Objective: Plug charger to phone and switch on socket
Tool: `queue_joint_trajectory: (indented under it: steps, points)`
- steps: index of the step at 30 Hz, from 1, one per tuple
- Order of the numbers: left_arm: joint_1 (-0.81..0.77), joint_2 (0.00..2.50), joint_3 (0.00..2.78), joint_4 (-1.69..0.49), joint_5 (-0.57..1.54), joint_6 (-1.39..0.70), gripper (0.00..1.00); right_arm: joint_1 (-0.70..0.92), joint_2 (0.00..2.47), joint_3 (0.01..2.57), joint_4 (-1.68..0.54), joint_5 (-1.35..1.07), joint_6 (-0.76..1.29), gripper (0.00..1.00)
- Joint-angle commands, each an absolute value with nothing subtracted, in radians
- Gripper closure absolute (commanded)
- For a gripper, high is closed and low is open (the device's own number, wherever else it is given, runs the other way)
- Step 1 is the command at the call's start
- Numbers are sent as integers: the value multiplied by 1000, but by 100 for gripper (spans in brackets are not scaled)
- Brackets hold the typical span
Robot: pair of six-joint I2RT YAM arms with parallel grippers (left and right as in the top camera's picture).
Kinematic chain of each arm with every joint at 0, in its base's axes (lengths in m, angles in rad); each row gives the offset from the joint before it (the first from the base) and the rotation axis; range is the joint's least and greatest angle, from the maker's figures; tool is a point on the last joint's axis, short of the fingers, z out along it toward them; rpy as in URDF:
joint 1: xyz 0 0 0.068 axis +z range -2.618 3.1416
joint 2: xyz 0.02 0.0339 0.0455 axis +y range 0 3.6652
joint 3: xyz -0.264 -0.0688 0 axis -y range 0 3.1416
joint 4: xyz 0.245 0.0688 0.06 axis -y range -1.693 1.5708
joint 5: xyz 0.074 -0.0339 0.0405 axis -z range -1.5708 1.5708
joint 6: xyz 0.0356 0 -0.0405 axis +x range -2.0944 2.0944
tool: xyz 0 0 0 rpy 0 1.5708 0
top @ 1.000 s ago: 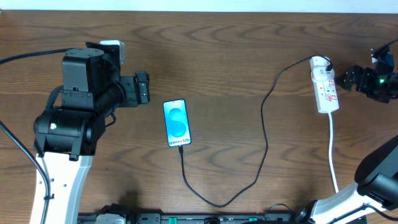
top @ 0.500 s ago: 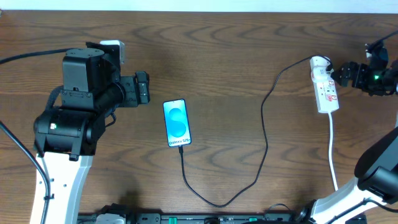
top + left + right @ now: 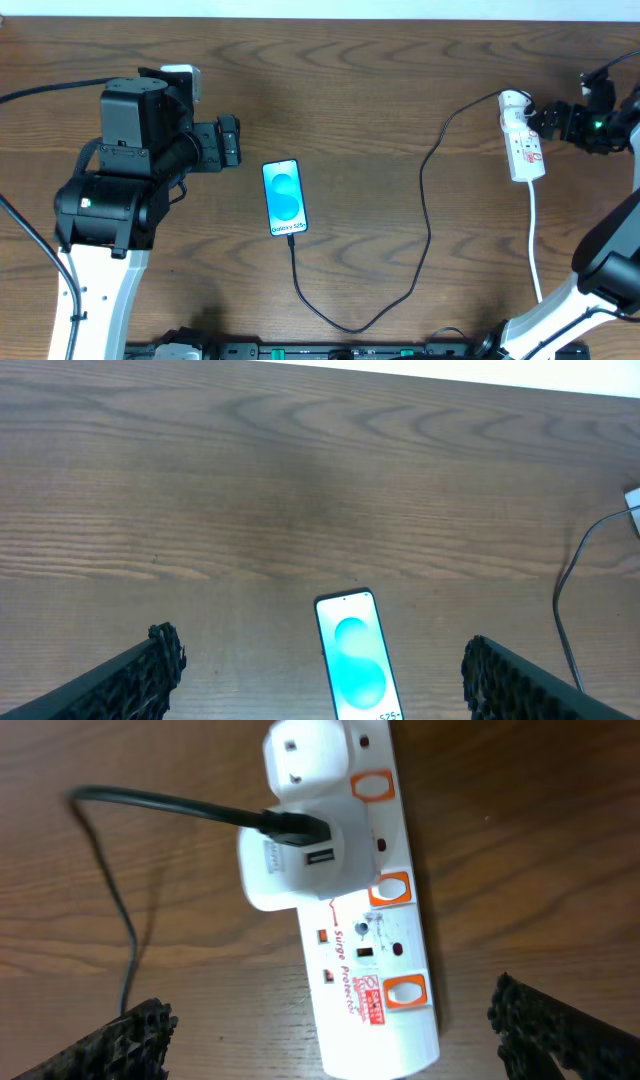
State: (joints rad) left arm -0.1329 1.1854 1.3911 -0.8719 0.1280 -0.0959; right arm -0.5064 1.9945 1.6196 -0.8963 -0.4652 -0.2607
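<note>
The phone (image 3: 285, 197) lies flat mid-table with its blue screen lit; it also shows in the left wrist view (image 3: 355, 660). The thin black charger cable (image 3: 425, 215) meets the phone's near edge, loops along the table and runs to a white adapter (image 3: 290, 860) plugged into the socket (image 3: 525, 145). The socket is a white strip with orange-red switches (image 3: 385, 935). My right gripper (image 3: 548, 120) is open, just right of the socket's far end, with its fingers either side of the strip (image 3: 335, 1025). My left gripper (image 3: 229, 142) is open and empty, left of the phone (image 3: 320, 670).
The socket's own white cord (image 3: 535, 240) runs toward the near table edge at the right. The charger cable also shows at the right edge of the left wrist view (image 3: 568, 595). The table is dark wood (image 3: 360, 90).
My right gripper has moved a little left and toward the far edge, closer to the socket's far end. The left arm, phone and cable have not moved.
</note>
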Motion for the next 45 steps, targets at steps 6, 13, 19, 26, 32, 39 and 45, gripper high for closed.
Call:
queue_joint_trajectory:
  steps: [6, 13, 19, 26, 32, 39, 45]
  points:
    - [-131, 1189, 1403, -875, 119, -80, 9, -489, 2064, 1622, -876, -516, -294, 1]
    - [-131, 1188, 1403, -875, 119, -80, 9, -488, 2067, 1622, -855, -554, -297, 1]
    - [-131, 1188, 1403, -875, 119, -80, 9, -472, 2067, 1622, -825, -553, -305, 1]
    - [-130, 1189, 1403, -875, 119, -80, 9, -442, 2067, 1622, -813, -553, -305, 1]
    - [-131, 1189, 1403, -875, 118, -80, 9, -430, 2067, 1621, -811, -552, -304, 1]
    - [-131, 1189, 1403, -875, 118, -80, 9, -431, 2067, 1621, -811, -540, -304, 1]
    - [-131, 1189, 1403, -875, 119, -80, 9, -430, 2079, 1621, -806, -541, -304, 1]
